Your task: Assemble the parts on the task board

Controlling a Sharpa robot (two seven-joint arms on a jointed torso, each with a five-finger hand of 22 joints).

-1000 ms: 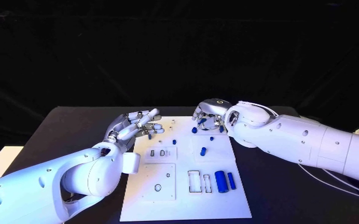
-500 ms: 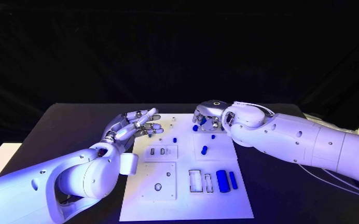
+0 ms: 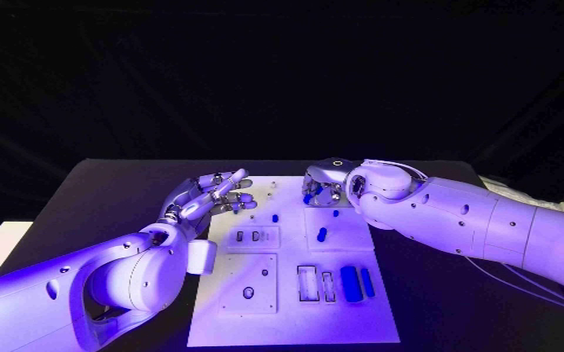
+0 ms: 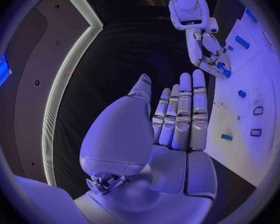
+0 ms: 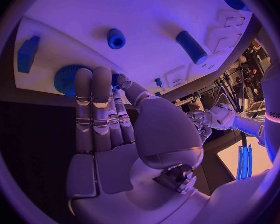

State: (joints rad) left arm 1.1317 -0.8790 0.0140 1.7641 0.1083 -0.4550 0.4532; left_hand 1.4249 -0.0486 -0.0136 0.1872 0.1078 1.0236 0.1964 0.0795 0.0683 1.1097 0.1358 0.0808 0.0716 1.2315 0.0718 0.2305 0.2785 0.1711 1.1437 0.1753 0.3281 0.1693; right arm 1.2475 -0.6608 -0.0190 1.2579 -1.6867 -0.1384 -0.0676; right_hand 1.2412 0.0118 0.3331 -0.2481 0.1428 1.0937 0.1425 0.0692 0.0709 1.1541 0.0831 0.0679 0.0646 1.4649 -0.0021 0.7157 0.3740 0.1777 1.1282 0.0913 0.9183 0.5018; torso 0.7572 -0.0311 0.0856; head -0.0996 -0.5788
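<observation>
The white task board [image 3: 294,327] lies mid-table. My right hand [image 3: 323,184] is over its far end, fingers and thumb closing on a small blue piece, a blue ridged round part [image 5: 64,79] beyond them; blue also shows at its fingertips [image 4: 226,73] in the left wrist view. My left hand [image 3: 214,193] hovers at the board's far left edge, fingers [image 4: 180,114] straight and apart, holding nothing. Near the right hand lie a blue round peg [image 5: 115,38], a blue cylinder [image 5: 191,47] and a blue block [image 5: 28,54].
Two blue cylinders [image 3: 349,281] lie in the board's near right part beside empty rectangular slots [image 3: 306,283]. Small blue pieces [image 3: 321,235] sit mid-board. An oval hole [image 3: 248,292] is at the near left. Black table [image 3: 106,197] surrounds the board.
The right forearm has shifted slightly over the board's right side while its hand stays at the far end. The left hand has not moved.
</observation>
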